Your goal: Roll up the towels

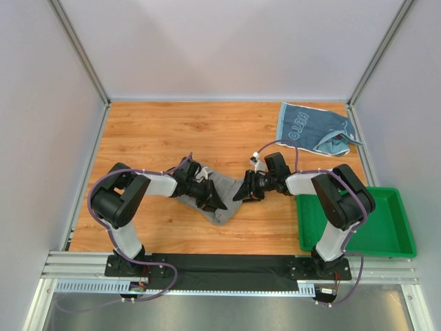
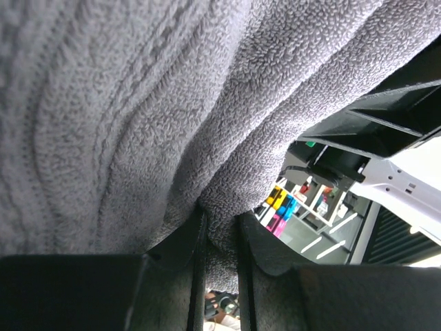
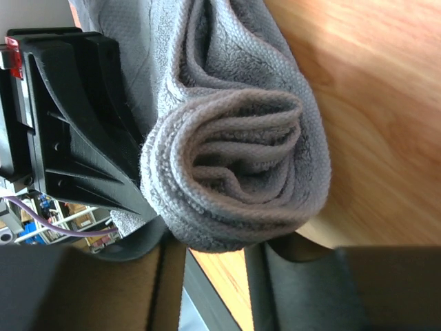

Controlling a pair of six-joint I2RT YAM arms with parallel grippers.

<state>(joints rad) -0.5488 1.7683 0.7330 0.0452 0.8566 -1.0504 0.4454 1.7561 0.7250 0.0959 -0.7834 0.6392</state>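
Tabletop (image 1: 138, 131) free left; blue towel (image 1: 313, 127), tray (image 1: 386, 224) right

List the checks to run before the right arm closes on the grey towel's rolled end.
1. Left gripper holds the grey towel: ok, a fold of cloth is pinched between its fingers.
2. Roll formed at the near end: ok, the right wrist view shows spiral layers.
3. Right gripper around the roll: not ok, its jaws stand apart and the roll lies just beyond the fingertips, not between them.
4. Roll tight along its whole length: cannot tell, only the end shows.
5. Blue towel clear of the work: ok, it lies unrolled at the far right corner.
6. Green tray clear: ok, it sits to the right, apart from the grey towel.
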